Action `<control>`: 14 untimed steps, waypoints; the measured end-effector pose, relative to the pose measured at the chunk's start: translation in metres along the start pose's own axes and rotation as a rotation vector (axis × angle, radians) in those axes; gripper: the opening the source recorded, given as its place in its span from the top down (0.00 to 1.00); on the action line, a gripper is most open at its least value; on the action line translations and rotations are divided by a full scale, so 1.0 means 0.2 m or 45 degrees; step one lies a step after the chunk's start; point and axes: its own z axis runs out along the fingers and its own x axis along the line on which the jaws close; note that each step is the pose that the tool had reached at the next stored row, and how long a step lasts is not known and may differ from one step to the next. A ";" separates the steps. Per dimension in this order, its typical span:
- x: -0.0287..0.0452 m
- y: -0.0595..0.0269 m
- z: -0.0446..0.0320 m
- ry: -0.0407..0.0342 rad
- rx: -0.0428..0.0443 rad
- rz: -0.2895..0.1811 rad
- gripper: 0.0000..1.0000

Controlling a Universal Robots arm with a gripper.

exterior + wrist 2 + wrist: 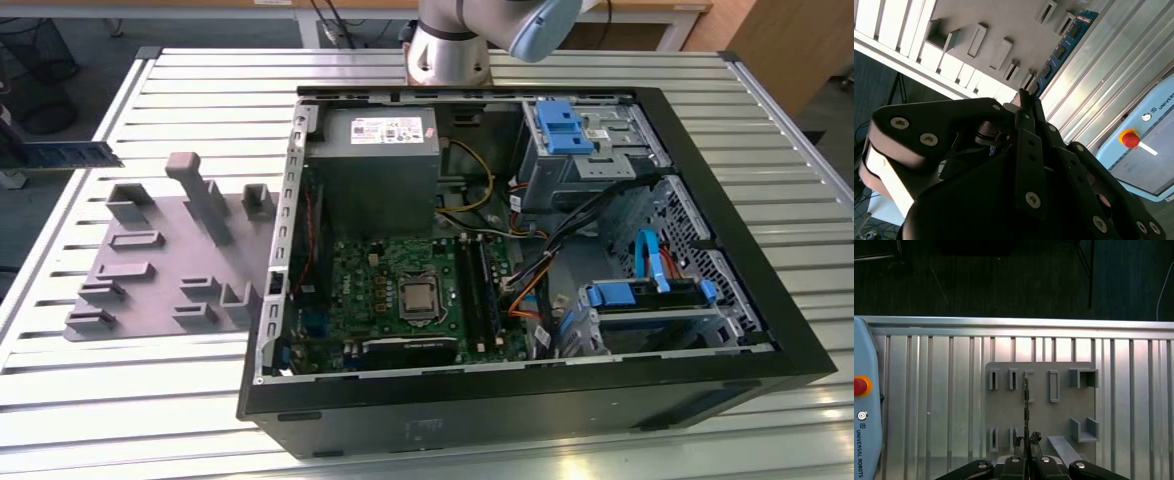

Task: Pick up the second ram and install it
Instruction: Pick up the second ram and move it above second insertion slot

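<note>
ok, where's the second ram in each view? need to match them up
Exterior view: the second ram pokes in at the exterior view's left edge, beyond the grey holder plate.
Second wrist view: the ram runs out from the gripper, beside the plate.
First wrist view: edge-on, a thin line over the plate.
Shared landmark: the grey holder plate.
</note>
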 end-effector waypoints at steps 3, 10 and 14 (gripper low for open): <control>0.000 -0.001 -0.001 0.0001 0.000 0.000 0.86; 0.000 -0.015 -0.001 0.0000 0.000 0.000 0.86; 0.000 -0.021 -0.001 0.0001 0.000 0.000 0.86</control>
